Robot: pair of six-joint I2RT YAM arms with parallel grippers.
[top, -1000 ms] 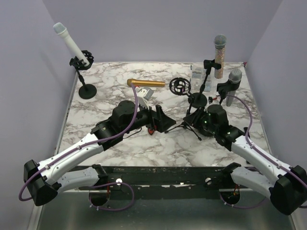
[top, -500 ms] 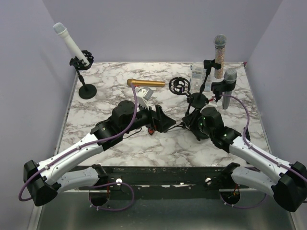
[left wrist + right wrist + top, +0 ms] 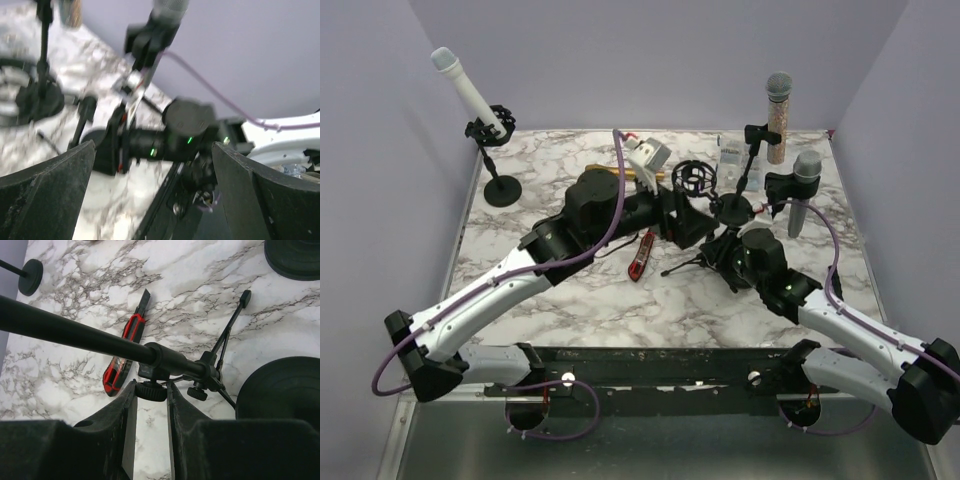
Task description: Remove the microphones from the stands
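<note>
The grey mic (image 3: 802, 185) sits in the clip (image 3: 780, 185) of the stand (image 3: 170, 362), near the right edge of the counter (image 3: 570, 300), with its head up and its long axis almost upright, only a little tilted. The right fingers (image 3: 151, 390) are closed on the knob (image 3: 151, 391) under the hub of the stand, so this arm is nearer to the mic but it is busy with steadying. The left fingers (image 3: 153, 147) are wide open and hold nothing. They hang over the middle of the counter and face the right edge; in the left wrist view the mic (image 3: 167, 7) is ahead and above them, beyond the right wrist. The left arm is stretched forward and across. In my judgement the left fingers must rise and go further right, to close across the long axis of the mic
</note>
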